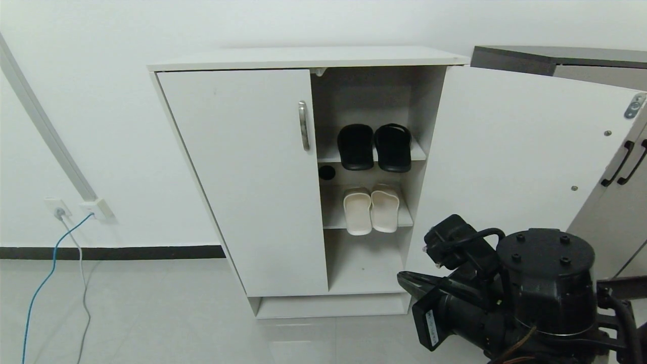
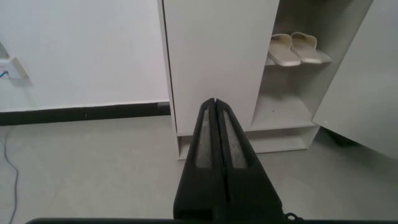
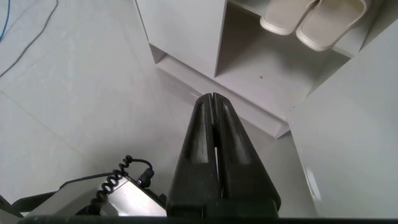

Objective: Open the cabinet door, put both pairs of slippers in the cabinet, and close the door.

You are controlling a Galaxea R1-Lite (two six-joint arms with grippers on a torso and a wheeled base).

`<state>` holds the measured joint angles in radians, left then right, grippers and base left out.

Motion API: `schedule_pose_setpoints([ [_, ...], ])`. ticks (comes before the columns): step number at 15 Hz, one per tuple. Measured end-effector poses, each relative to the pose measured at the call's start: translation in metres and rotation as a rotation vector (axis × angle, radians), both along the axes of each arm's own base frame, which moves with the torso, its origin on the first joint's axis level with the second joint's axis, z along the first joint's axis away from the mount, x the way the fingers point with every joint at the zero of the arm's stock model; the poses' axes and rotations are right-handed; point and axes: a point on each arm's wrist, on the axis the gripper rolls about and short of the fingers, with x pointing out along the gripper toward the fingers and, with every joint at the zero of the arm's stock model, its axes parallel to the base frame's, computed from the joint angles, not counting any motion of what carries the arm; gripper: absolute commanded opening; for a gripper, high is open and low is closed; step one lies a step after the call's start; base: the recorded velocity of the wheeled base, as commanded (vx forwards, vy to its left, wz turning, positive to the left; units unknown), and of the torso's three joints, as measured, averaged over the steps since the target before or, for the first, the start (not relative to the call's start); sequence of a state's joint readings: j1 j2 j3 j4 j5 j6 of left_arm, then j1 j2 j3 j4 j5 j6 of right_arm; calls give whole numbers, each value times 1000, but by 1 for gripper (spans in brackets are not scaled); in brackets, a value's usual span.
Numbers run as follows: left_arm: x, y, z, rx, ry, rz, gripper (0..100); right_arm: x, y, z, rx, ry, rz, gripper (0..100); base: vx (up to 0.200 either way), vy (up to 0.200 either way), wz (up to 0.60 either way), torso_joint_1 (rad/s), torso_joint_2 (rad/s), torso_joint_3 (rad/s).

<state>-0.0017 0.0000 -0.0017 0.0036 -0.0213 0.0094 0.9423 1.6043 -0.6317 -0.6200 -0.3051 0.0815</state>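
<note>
White plain wall (image 1: pixel 101 101) and pale tiled floor (image 1: pixel 151 313) with a black skirting strip (image 1: pixel 111 252); wall sockets (image 1: pixel 96 207) at far left feed a blue cable (image 1: pixel 43 283) that trails down the floor, well apart from the work. White two-door laminate cabinet (image 1: pixel 303 56) stands against the wall. Its left door (image 1: pixel 242 177) is shut, with a metal bar handle (image 1: pixel 303 125) at the inner edge. Black pair of slippers (image 1: pixel 374 146) sits side by side on the upper shelf and cream pair of slippers (image 1: pixel 371 210) on the shelf below. Both pairs are inside, near ends overhanging the shelf fronts a little, so they could brush a closing door. White right door (image 1: pixel 505 162) is swung wide open, its free edge close to the grey cabinet with black handles (image 1: pixel 616 217) at far right, so there is little room behind it on that side. By my reading only the door closing is left. Left gripper (image 2: pixel 214 102) hangs low over the floor facing the cabinet's left door, fingers pressed together and holding nothing, likely parked out of the way. Right gripper (image 3: pixel 212 96) is low near the cabinet's plinth, beside the open door's lower edge, fingers also pressed together with nothing held. That is on the door's inner side, so it must first go round the free edge to get behind the door panel and push it leftward, and the floor in front gives it the room for the swing.
</note>
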Motion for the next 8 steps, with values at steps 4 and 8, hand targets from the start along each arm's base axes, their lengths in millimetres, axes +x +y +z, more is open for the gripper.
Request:
schedule_pose_setpoints([
  [4,0,0,0,0,-1,0,0,1,2,2,28,-17,3,0,0,0,0,23,-369,-375],
  [8,0,0,0,0,0,1,0,9,11,8,159,-150,2,0,0,0,0,72,-485,-362],
])
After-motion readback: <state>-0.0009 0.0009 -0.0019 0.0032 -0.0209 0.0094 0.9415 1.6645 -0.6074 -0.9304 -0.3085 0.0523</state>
